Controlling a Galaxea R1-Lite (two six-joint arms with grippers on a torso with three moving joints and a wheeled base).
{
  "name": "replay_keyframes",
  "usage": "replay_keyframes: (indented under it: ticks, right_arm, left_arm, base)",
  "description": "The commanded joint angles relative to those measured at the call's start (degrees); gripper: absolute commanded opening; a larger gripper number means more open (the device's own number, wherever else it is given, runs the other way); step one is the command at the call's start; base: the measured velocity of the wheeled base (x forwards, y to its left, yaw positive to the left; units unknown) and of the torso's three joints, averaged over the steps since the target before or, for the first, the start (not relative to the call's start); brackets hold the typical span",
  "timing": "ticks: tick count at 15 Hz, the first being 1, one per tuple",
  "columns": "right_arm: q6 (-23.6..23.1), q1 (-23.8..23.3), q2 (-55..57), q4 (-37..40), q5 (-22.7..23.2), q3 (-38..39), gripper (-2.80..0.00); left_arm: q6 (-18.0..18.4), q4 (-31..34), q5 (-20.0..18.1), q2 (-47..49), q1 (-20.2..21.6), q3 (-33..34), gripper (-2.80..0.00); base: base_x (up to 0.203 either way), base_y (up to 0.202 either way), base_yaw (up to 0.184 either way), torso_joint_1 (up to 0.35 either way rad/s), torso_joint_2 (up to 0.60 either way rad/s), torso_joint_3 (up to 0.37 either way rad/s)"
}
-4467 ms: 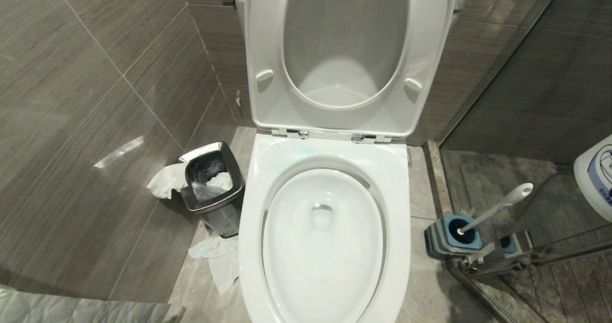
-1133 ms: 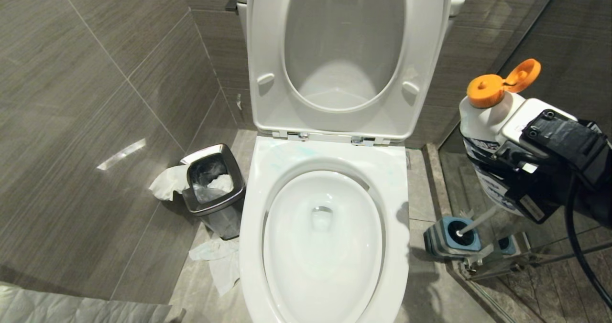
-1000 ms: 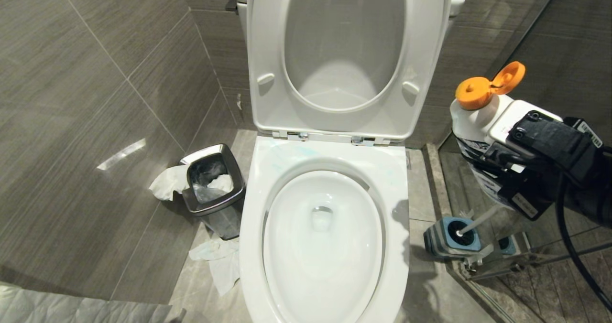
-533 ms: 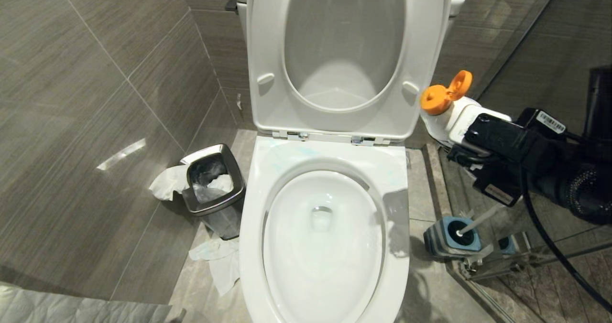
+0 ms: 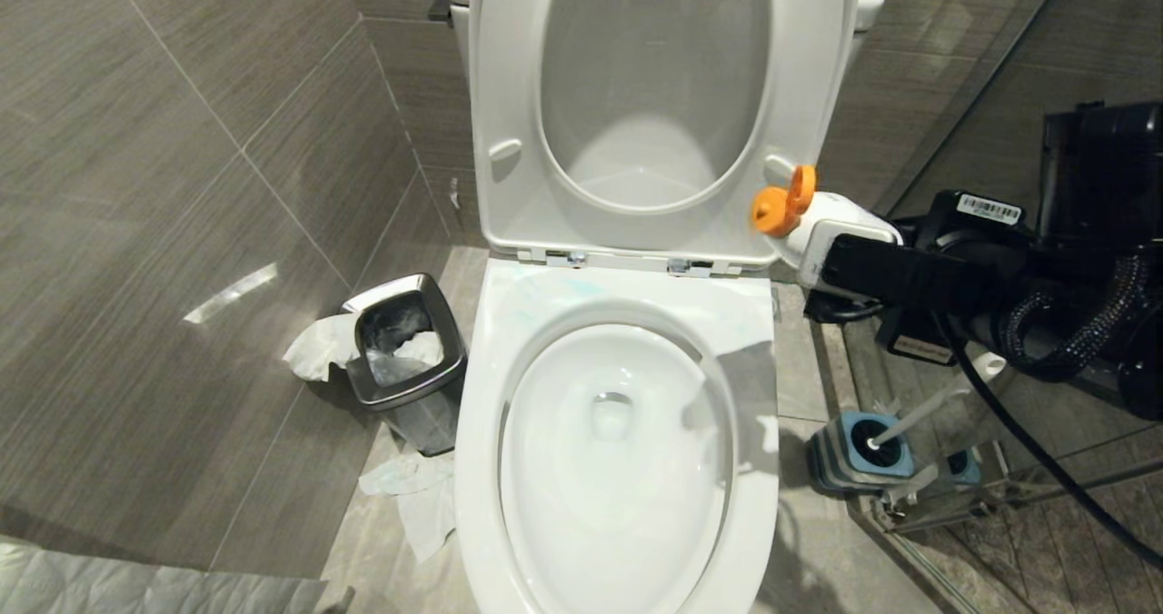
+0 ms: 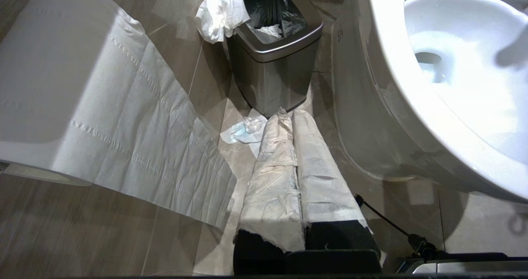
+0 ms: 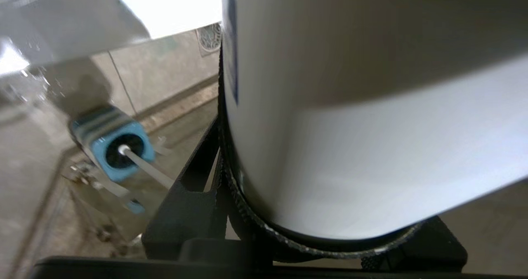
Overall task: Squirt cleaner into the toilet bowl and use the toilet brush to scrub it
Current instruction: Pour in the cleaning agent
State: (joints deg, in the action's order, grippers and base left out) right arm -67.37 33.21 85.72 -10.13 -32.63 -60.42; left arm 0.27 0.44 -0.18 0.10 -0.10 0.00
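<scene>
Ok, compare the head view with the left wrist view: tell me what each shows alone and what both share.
Head view only: the right gripper holding the cleaner tipped toward the toilet bowl, its orange cap flipped open, and the toilet brush in its holder.

Left wrist view only: the left gripper, paper-wrapped and shut, low near the floor, and a paper roll.

Both: the bowl, the steel bin and crumpled paper on the floor.

Raised seat walls the back; toilet bowl lies open below.
</scene>
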Motion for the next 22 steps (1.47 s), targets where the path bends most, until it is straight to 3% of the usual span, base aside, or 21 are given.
replay_keyframes:
  ticks: [1, 8, 22]
  right_arm:
    - [-4.18, 0.02, 0.35, -0.06, -0.22, -0.33, -2.80]
    - [-14.36, 0.02, 2.78, -0.05, -2.23, -2.16, -2.80]
    - [-22.45, 0.10, 10.34, -0.26, -6.36, -10.67, -2.80]
  left_arm:
    - [0.00, 0.00, 0.01, 0.08, 0.01, 0.09, -2.80]
    - [0.09, 0.00, 0.00, 0.08, 0.01, 0.09, -2.80]
    - [-0.09, 0.00, 0.01, 0.08, 0.01, 0.09, -2.80]
  base:
    - [0.000, 0.000, 0.000, 0.000, 0.00, 0.000]
    - [0.000, 0.000, 0.000, 0.000, 0.00, 0.000]
    - [0.000, 0.000, 0.000, 0.000, 0.00, 0.000]
